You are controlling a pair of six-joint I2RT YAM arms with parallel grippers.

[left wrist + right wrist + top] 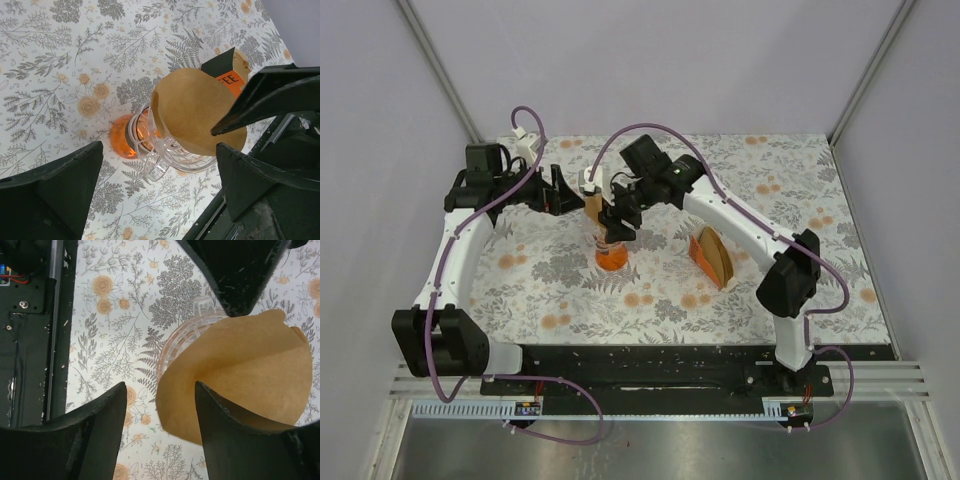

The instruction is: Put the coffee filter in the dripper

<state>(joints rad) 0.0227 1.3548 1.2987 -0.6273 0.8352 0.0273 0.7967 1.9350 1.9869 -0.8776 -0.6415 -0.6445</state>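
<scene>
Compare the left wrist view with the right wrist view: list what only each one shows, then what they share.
Left wrist only: the orange base of the dripper and the orange-and-black filter box behind it. Right wrist only: a black plate along the left edge. Both: the coffee filter at the dripper's clear ribbed top, above the floral cloth.

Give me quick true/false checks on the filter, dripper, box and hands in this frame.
1. The dripper has an orange base. True.
2. The coffee filter lies flat beside the dripper. False: it stands tilted at the dripper's mouth.
3. The left hand is open. True.
4. The orange-and-black filter box sits on the left arm's side of the dripper. False: it sits on the right arm's side.
5. The right hand is well clear of the filter. False: one finger touches it.
</scene>
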